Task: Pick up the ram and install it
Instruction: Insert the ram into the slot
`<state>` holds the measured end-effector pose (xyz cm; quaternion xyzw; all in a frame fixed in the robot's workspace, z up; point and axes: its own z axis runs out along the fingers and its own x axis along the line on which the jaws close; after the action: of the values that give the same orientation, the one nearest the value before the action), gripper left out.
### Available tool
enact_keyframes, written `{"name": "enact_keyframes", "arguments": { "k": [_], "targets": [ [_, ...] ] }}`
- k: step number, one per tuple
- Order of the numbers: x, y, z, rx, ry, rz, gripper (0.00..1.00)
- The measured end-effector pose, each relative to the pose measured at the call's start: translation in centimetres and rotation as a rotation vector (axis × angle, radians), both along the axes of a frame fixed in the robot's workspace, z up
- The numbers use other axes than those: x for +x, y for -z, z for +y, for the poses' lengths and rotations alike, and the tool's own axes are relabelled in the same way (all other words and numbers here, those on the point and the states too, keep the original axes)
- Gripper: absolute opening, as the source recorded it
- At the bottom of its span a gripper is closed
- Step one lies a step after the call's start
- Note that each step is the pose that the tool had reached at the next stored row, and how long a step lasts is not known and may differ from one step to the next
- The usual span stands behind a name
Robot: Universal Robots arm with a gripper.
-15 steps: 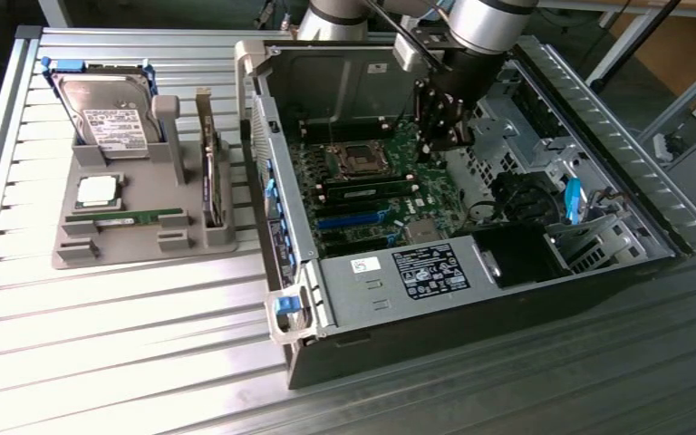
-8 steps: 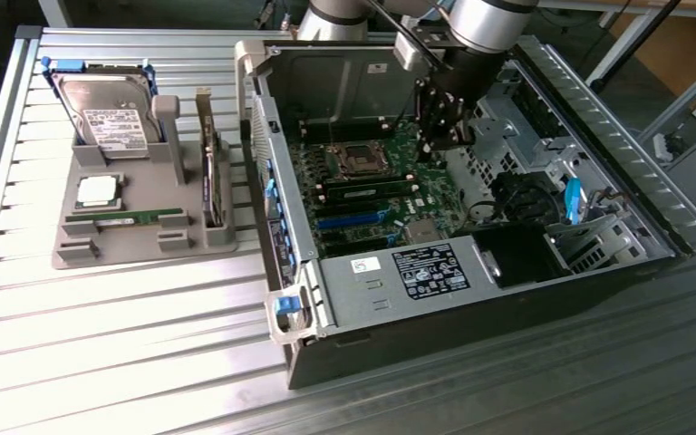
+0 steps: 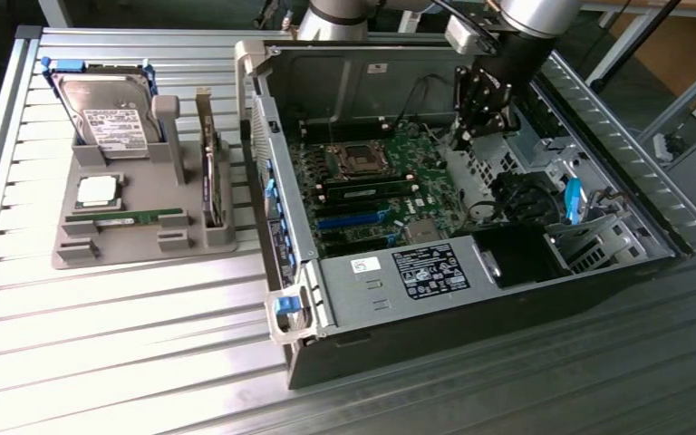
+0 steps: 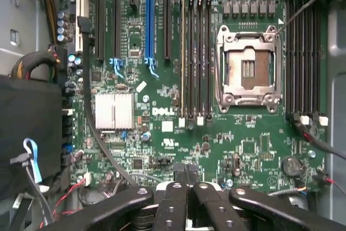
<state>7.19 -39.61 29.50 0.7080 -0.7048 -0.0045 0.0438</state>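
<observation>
Slatted metal bench [image 3: 130, 326], bright glare near its front edge. Open PC case [image 3: 469, 299] sits mid-bench, motherboard [image 4: 178, 133] exposed, one stick seated in a slot beside the empty CPU socket [image 4: 248, 71]. Gripper [image 3: 484, 136] hangs inside the case over the motherboard, jaws pressed together, holding nothing. The ram [image 3: 124, 217] stands on edge in the grey holder [image 3: 142, 245] near the bench's far corner on the exterior view's left, well apart. Metal frames behind.

Strong light is glaring off table [image 3: 106, 317] slats, w/ case [image 3: 469, 299] interior lying dimmer; wrist view is evenly lit.
</observation>
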Motion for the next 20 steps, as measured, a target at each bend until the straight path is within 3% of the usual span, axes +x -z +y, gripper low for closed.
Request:
{"name": "enact_keyframes", "arguments": {
  "k": [8, 9, 10, 15, 20],
  "targets": [
    [0.6, -0.46, 0.0, 0.0, 0.0, 0.0027, 0.09],
    [0.6, -0.44, 0.0, -0.0002, 0.0, -0.019, 0.09],
    [0.6, -0.41, -0.01, 0.0, 0.0, -0.0352, 0.09],
    [0.5, -0.41, 0.0, 0.0001, 0.0, -0.0367, 0.09],
    [-1.3, -0.41, 0.02, 0.0, 0.0, -0.0367, 0.09]
  ]
}}
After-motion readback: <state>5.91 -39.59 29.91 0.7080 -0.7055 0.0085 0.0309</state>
